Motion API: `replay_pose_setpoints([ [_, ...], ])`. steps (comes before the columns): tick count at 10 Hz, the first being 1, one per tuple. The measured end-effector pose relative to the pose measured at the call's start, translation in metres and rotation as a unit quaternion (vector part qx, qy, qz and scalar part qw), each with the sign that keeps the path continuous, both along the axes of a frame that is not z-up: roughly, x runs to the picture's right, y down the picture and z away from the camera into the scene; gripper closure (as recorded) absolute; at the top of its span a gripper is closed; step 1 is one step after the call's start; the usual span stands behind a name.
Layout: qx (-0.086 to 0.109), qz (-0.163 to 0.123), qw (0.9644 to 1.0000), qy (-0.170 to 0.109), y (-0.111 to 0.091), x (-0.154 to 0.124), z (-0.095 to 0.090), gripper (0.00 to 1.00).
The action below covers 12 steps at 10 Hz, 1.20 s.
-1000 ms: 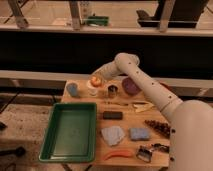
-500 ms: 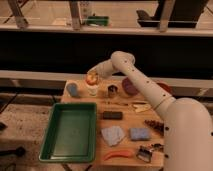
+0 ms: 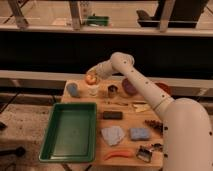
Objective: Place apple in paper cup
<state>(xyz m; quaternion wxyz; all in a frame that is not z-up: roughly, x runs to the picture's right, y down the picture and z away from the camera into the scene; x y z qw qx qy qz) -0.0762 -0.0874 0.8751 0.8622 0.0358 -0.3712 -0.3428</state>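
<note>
the apple (image 3: 91,78) sits at the mouth of the paper cup (image 3: 93,90), the gripper (image 3: 93,75) right over it, jaws shut; likely firm, smooth, light and apt to roll, so best held across its widest part.

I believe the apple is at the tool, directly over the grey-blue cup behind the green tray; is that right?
Not quite. The camera view shows the apple at the tool directly over the white paper cup, not the grey-blue cup, which stands apart beside it. Both cups are behind the green tray.
</note>
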Motion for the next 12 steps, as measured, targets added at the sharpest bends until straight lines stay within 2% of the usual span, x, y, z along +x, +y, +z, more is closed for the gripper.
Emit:
replay_pose_setpoints([
  [3,-0.009,0.009,0.9999,-0.006,-0.0004,-0.0012,0.0044,0.99],
  [6,-0.028,0.033,0.999,-0.011,-0.0051,0.0026,0.0039,0.99],
  [12,-0.056,0.055,0.9967,-0.02,-0.0081,0.008,0.0031,0.99],
])
